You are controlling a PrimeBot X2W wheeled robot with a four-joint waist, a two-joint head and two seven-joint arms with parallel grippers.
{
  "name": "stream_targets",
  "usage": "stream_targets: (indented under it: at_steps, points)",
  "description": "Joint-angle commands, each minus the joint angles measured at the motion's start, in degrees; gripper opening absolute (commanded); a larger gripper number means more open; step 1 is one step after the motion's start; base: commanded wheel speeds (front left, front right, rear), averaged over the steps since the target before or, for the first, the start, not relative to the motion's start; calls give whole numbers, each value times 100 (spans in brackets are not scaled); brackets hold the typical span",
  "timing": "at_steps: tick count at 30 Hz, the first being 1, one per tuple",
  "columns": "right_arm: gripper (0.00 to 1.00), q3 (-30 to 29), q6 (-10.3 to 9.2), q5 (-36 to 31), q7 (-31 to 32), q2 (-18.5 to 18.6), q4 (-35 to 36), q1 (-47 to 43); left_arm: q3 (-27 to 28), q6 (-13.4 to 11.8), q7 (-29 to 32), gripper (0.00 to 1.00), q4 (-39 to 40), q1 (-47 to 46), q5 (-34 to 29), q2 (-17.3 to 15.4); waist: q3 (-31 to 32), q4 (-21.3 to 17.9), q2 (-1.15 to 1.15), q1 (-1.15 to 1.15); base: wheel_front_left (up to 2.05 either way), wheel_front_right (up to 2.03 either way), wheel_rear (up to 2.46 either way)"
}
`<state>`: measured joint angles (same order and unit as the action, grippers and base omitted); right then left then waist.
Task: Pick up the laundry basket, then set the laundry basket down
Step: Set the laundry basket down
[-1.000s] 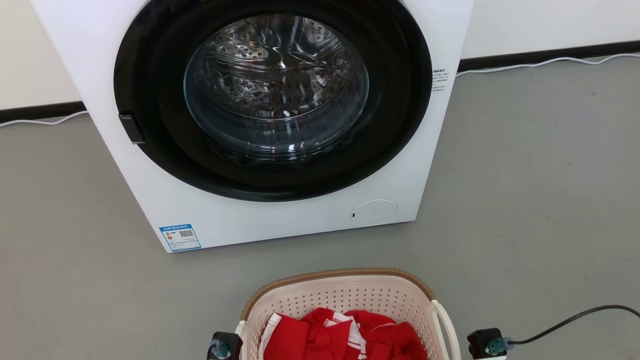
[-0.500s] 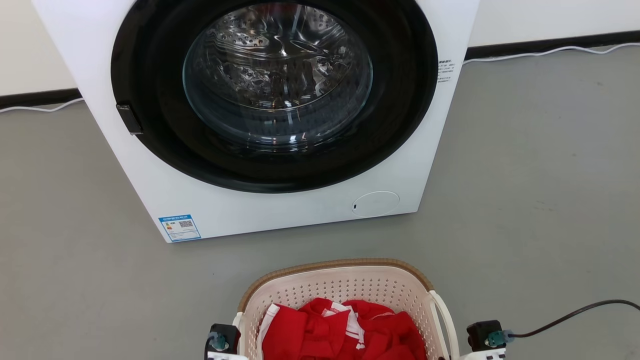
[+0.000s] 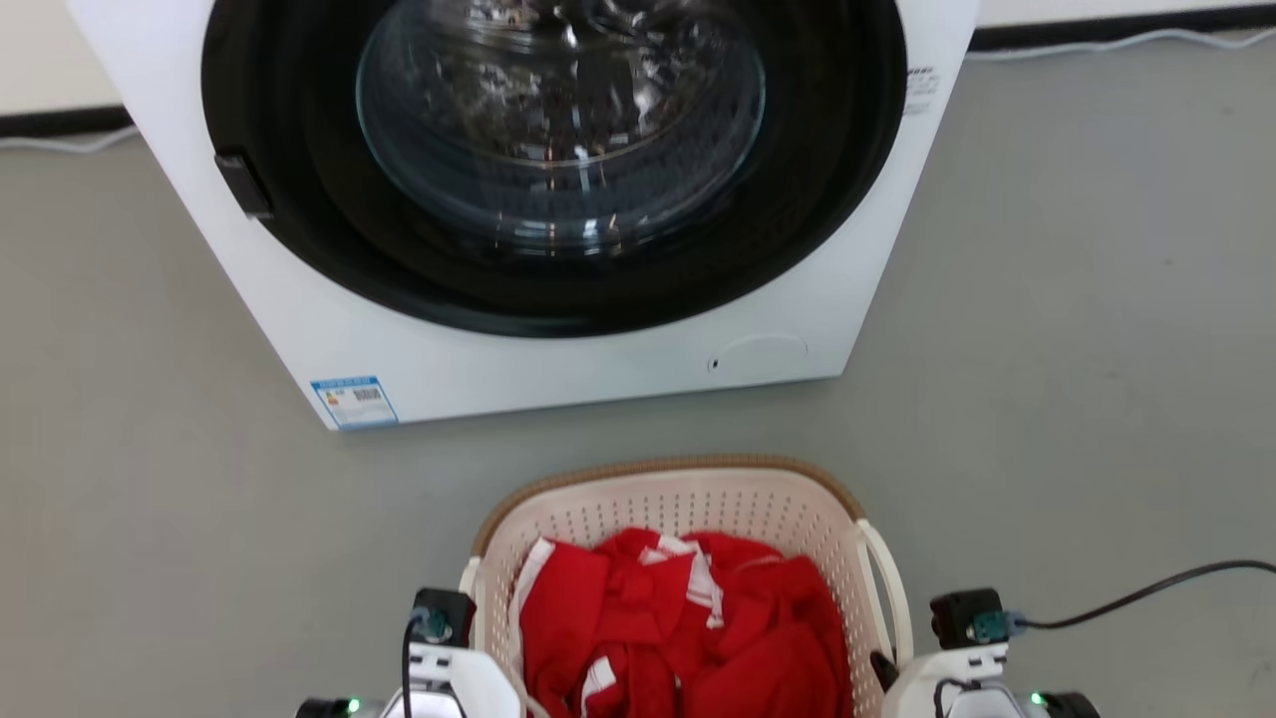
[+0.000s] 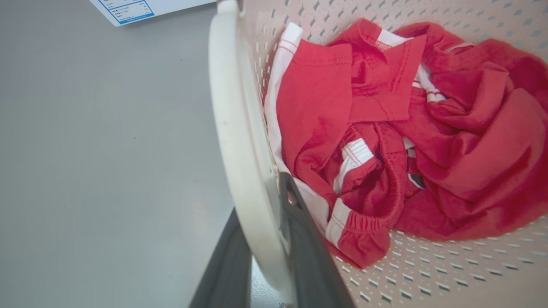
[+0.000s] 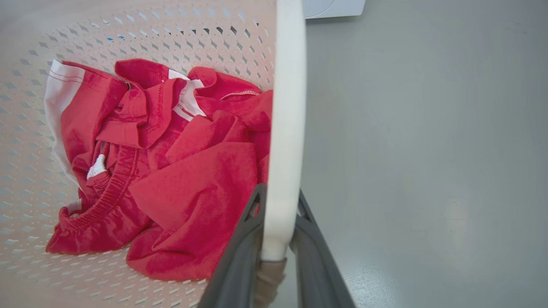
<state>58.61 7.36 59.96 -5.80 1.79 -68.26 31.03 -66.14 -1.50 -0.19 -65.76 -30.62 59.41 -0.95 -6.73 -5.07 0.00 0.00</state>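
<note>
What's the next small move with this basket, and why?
Probably lower both arms evenly toward the floor: the left gripper and right gripper are each shut on a handle of the laundry basket, red clothes lie loose inside. Whether it hangs clear, I cannot tell.

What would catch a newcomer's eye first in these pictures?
The bright red clothes heaped in the laundry basket, at the bottom centre of the head view. Just beyond stands the white washing machine with its dark round door. The left gripper and right gripper each clamp one of the basket's white side handles.
</note>
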Motion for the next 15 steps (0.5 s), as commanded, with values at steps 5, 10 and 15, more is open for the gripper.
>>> stream_targets:
  at_steps: [5,10,15]
  points:
    - [0,68,13,43,-235,109,-25,287,64,-65,-170,0,-57,-505,-38,-193,-513,77,0,0,0,0,0]
    - [0,86,13,4,-462,109,-49,599,80,-105,-396,0,-144,-853,-103,-193,-1051,137,0,0,0,0,0]
    - [0,101,13,-116,-699,109,-115,964,107,-146,-628,0,-255,-1244,-165,-193,-1636,216,0,0,0,0,0]
